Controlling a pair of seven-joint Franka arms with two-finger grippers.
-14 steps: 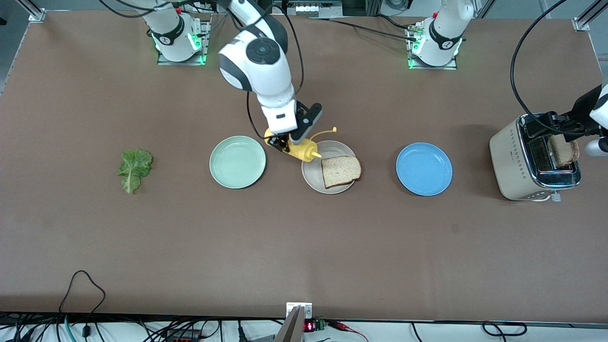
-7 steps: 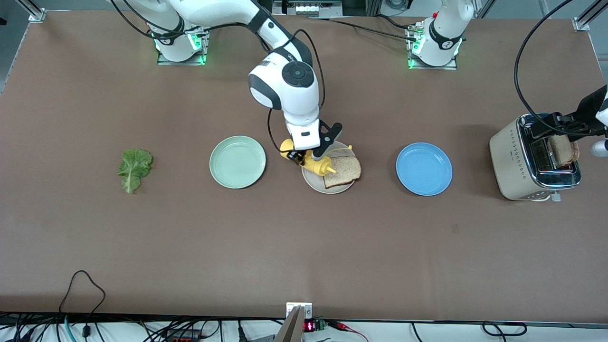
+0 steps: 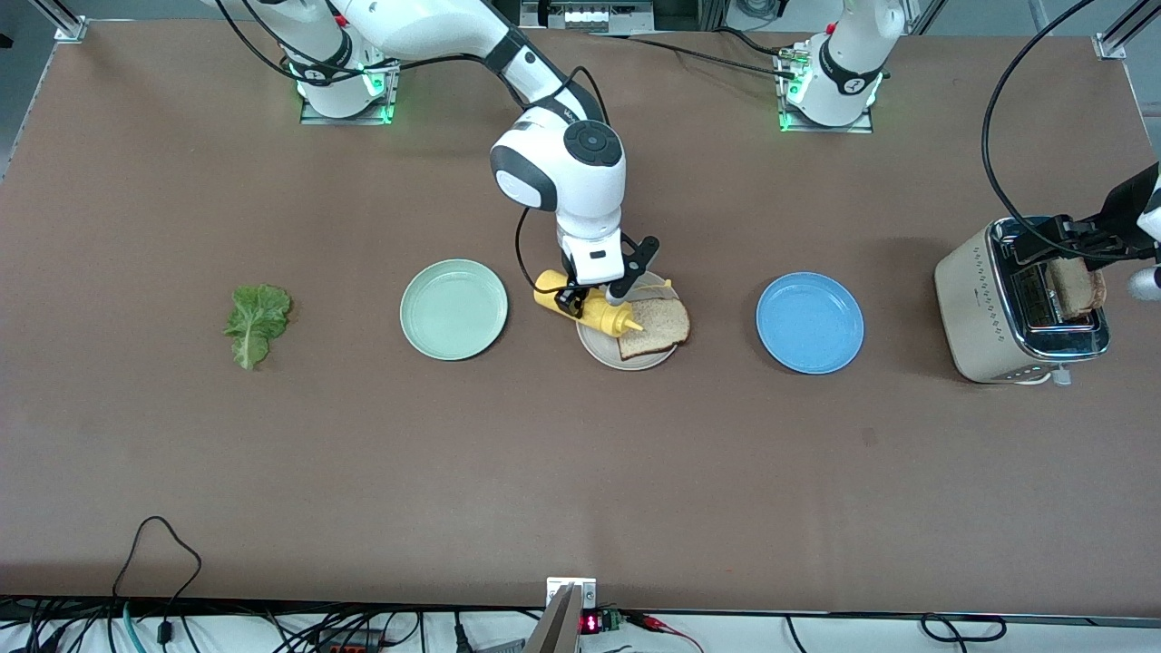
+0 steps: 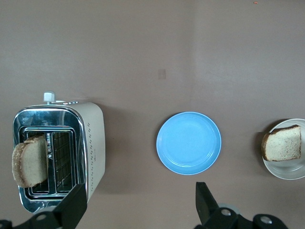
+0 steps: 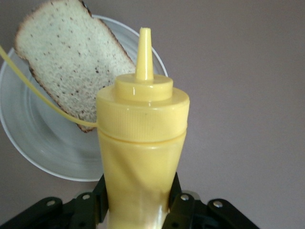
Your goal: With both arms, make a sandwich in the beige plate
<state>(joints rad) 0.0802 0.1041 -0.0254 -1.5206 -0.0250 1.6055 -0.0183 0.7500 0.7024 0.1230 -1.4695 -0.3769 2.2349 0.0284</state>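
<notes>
Looking from the front camera, the right gripper point(image 3: 590, 304) hangs over the edge of the beige plate point(image 3: 599, 345), its fingers clamped on a yellow squeeze bottle point(image 3: 585, 310) that lies tipped on its side with the nozzle aimed at the bread slice point(image 3: 653, 328) resting on that plate. A mint-green plate point(image 3: 453, 309) sits beside the beige plate toward the right arm's end of the table point(image 3: 580, 472), and a lettuce leaf point(image 3: 257, 323) lies on the bare table past it, closer still to that end. A blue plate point(image 3: 809, 323) sits toward the left arm's end, and the toaster point(image 3: 1020, 304) stands at that end with a second bread slice point(image 3: 1078, 288) sticking up from a slot. The left gripper point(image 3: 1079, 240) hovers over the toaster. In the left wrist view, the left gripper's fingers point(image 4: 76, 207) are spread wide and hold nothing; below them are the toaster point(image 4: 62, 152), its slice point(image 4: 29, 161) leaning in one slot, the blue plate point(image 4: 188, 142) and part of the beige plate point(image 4: 290, 171) with its bread point(image 4: 282, 143). In the right wrist view, the bottle point(image 5: 140, 157) fills the middle, gripped low on its body, its nozzle over the plate point(image 5: 38, 138) beside the bread point(image 5: 71, 57); a thin yellow strand, probably the cap tether, crosses the slice.
</notes>
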